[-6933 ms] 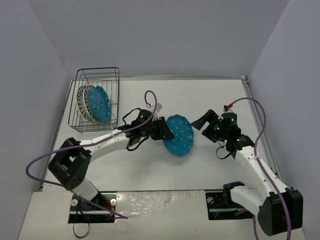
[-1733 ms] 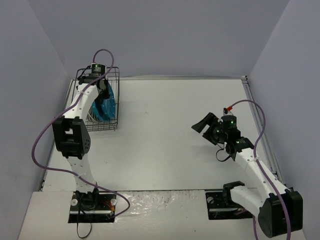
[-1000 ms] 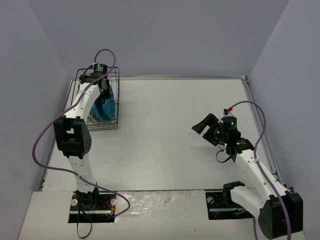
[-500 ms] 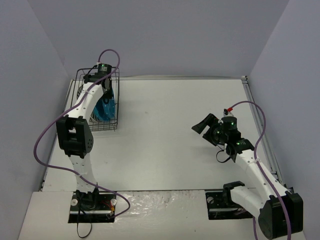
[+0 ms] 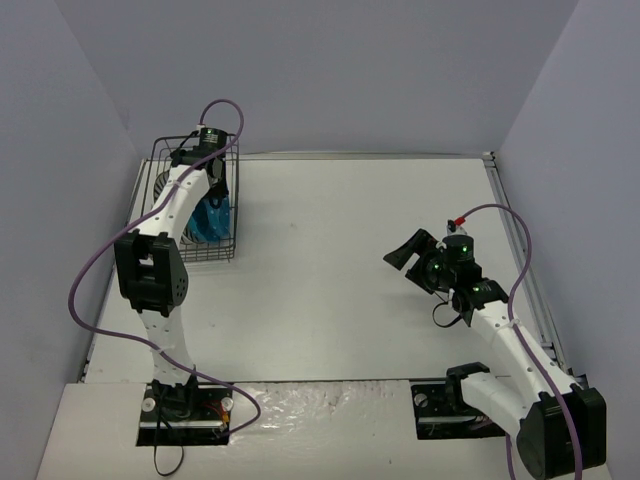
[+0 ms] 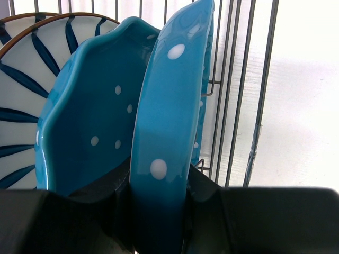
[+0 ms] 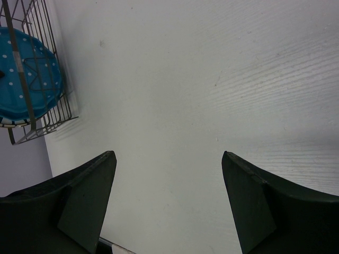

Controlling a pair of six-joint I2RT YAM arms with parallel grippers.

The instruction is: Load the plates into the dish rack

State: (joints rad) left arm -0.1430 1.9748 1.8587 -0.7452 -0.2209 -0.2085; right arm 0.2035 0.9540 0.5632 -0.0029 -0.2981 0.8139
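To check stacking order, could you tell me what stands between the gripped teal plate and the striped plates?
The second teal dotted plate, in the left wrist view.

Glossy teal plate point(image 6: 159, 132), wire rack point(image 6: 258, 127), matt table point(image 7: 212, 79)

We found no writing, label, brand, number or sign that we could read in any view. The nearer teal-blue scalloped plate point(image 6: 159, 132) and the second teal-blue scalloped plate point(image 6: 90, 121) showed only white dots, the white scalloped plates point(image 6: 21, 90) only dark stripes, and the black wire dish rack point(image 6: 261, 95) was plain.
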